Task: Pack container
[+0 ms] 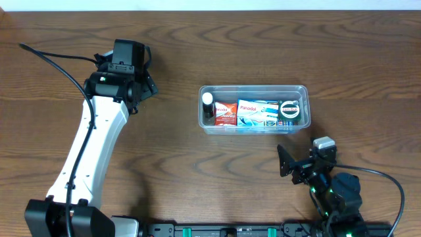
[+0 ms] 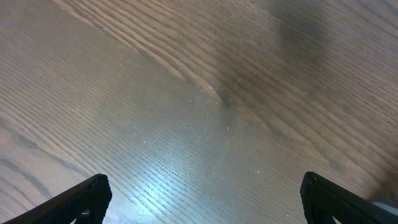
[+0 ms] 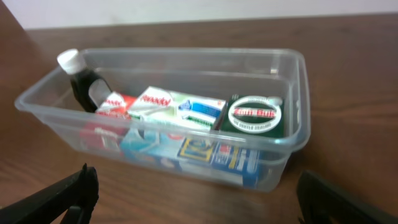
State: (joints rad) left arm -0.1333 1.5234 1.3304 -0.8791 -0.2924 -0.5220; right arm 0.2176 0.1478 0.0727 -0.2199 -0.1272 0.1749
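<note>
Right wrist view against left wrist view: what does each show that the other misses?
Only the right wrist view shows the container, holding a dark bottle, a red box, a Panadol box and a green box. Only the left wrist view shows a glare patch on the wooden table, nothing else. Both show that table, with the left fingers and the right fingers spread wide at the lower corners, holding nothing.

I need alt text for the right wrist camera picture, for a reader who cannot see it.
A clear plastic container on a wooden table holds a dark bottle with a white cap, a red box, a Panadol box and a green box. The right gripper is wide open and empty, its black fingers at the bottom corners.
</note>
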